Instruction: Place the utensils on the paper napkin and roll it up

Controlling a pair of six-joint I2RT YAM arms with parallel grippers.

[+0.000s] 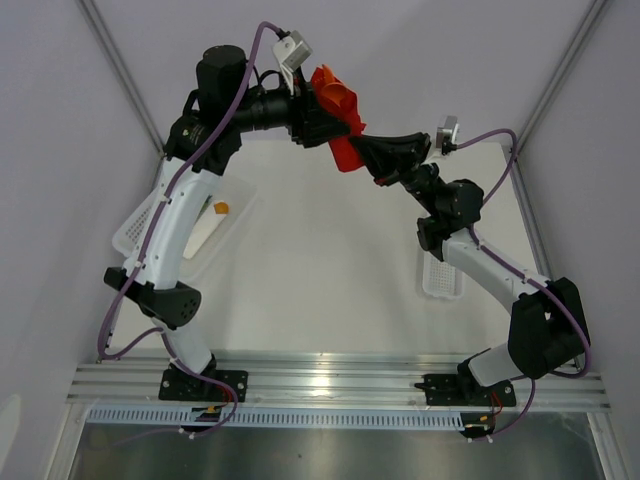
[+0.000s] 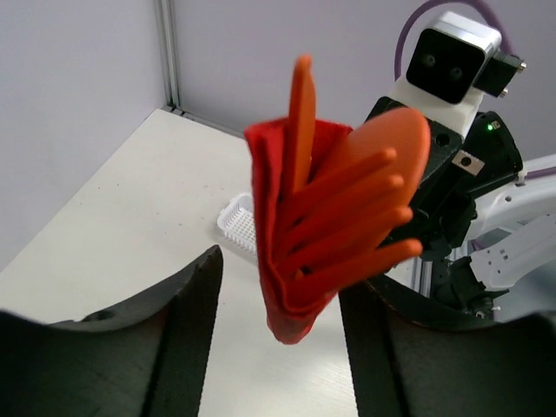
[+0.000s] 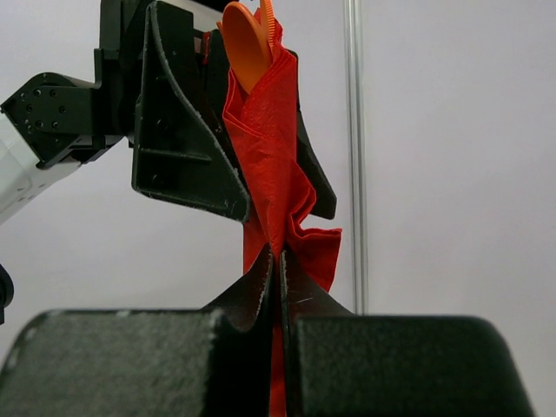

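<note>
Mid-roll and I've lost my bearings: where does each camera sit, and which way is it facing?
Top external: above and behind the robot, looking down on the table; left arm and right arm show.
Left wrist: faces the right arm across the paper napkin and utensils; left gripper open around them.
Right wrist: faces the left arm; right gripper pinches the napkin.
Wrist views share the napkin.

no readable text, label, brand, number or sign in any view.
</note>
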